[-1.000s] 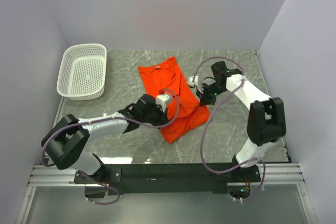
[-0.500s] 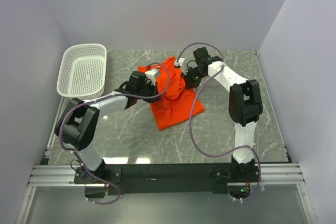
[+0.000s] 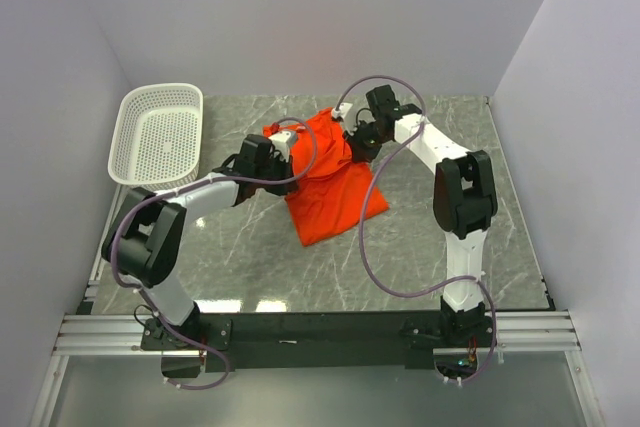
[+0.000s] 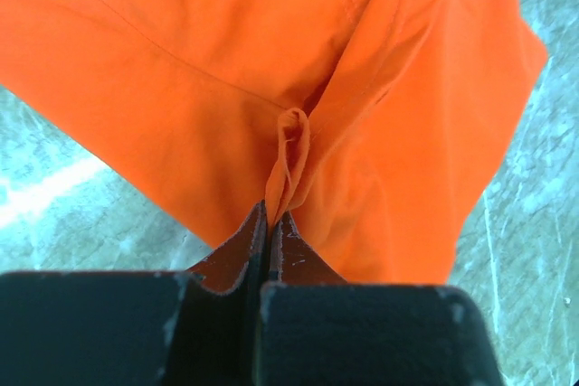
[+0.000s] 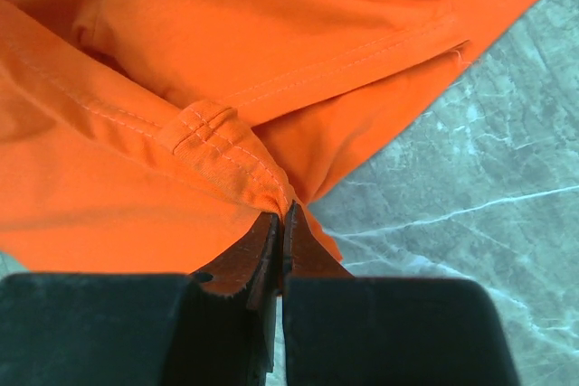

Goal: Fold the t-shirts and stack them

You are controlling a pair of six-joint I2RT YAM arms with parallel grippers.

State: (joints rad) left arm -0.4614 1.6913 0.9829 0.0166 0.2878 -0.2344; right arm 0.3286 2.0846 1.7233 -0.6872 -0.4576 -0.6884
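One orange-red t-shirt (image 3: 335, 192) lies partly folded on the marble table, its near part flat and its far part bunched up between my two grippers. My left gripper (image 3: 283, 150) is shut on a pinch of the shirt's fabric (image 4: 288, 155) at its left side. My right gripper (image 3: 357, 139) is shut on a stitched hem of the shirt (image 5: 222, 146) at its right side. Both hold the cloth lifted around the shirt's middle. No other shirt is in view.
A white perforated plastic basket (image 3: 158, 135) stands at the far left of the table, beside my left arm. Grey walls close in the table on the left, back and right. Bare marble (image 3: 440, 237) shows to the right and near the shirt.
Both grippers have carried the shirt's pinched middle away from the arm bases toward its far end, bunching up the far part. The shirt's outline is now shorter, and the grippers stand closer together.
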